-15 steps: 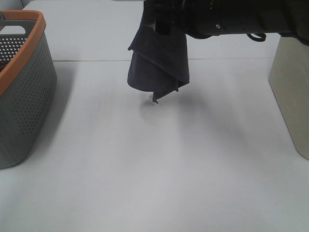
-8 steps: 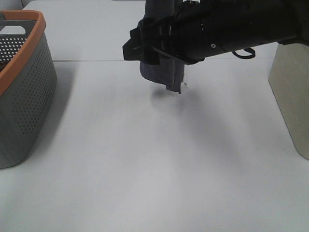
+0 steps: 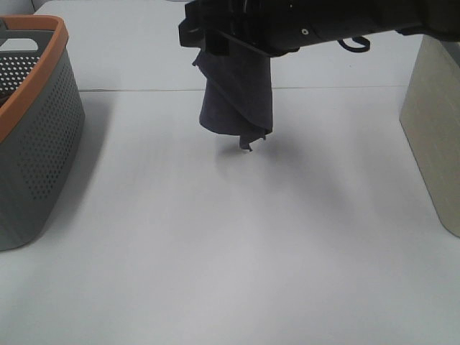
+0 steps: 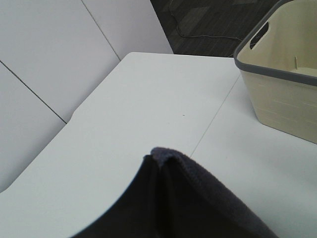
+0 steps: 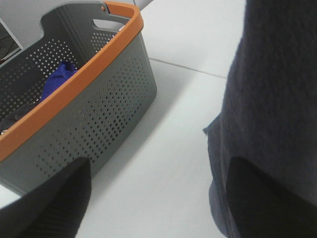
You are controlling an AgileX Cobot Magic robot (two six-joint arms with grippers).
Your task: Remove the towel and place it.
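Colours here are pretty muted. The towel [image 3: 237, 100] is a dark charcoal grey with a slight purple tint, no print on it. The surface [image 3: 215, 251] is plain white. The basket [image 3: 43, 136] is grey, dotted all over with little holes, and has a bright orange rim. There's a blue cloth [image 5: 55, 79] inside it. The bin [image 4: 282, 104] is cream-beige with a grey rim, and the arm [image 3: 323, 21] is black.

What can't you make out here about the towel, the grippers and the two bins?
Top of the towel: high view, hidden behind the right arm, so the grip is unseen.
The left gripper: left wrist view, covered by the towel fold.
The beige bin: high view, cut by the right edge.
The grey basket: high view, cut by the left edge; contents show only partly in the right wrist view.
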